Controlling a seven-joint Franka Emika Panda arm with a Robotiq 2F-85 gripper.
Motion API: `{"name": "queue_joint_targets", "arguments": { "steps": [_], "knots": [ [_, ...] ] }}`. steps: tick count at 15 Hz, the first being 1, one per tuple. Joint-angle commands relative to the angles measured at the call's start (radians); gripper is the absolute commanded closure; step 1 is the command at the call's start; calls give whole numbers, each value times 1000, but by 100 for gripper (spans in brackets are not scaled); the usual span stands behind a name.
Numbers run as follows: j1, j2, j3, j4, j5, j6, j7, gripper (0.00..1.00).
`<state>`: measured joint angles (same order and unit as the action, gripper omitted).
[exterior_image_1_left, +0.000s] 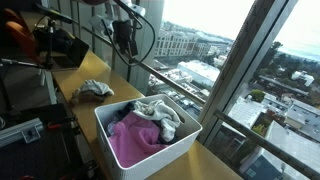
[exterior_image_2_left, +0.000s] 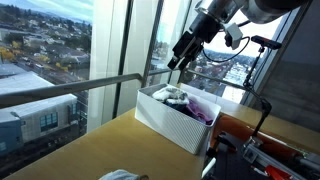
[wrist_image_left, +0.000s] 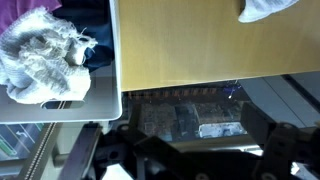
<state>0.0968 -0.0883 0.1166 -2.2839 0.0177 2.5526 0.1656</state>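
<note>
The end effector (exterior_image_2_left: 186, 52) is held open and empty high up to one side of the white bin (exterior_image_1_left: 165, 158), where crumpled clothes (exterior_image_1_left: 150, 125) are already piled, while one pale cloth (exterior_image_1_left: 95, 90) is left on the surface (wrist_image_left: 180, 50) nearby.

The basket (exterior_image_1_left: 152, 158) stands on the table (exterior_image_1_left: 215, 165) with clothes (exterior_image_1_left: 150, 122) piled in it; a cloth (exterior_image_1_left: 95, 90) lies on the table apart from it.

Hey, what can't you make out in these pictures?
1. Wrist view: white cloth, cut off by the top edge.
2. Exterior view: bin contents, mostly hidden by its near wall.
3. Exterior view: gripper, small and dark; how its jaws stand is unclear there.
</note>
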Motion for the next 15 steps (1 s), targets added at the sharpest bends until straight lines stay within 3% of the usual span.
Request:
{"name": "queue_joint_targets", "arguments": {
  "steps": [1, 8, 15],
  "knots": [
    [56, 46, 73, -23, -54, 4, 97, 0],
    [188, 209, 159, -23, -145, 1, 257, 0],
    [292, 398, 114, 10, -237, 67, 310, 0]
  ]
}}
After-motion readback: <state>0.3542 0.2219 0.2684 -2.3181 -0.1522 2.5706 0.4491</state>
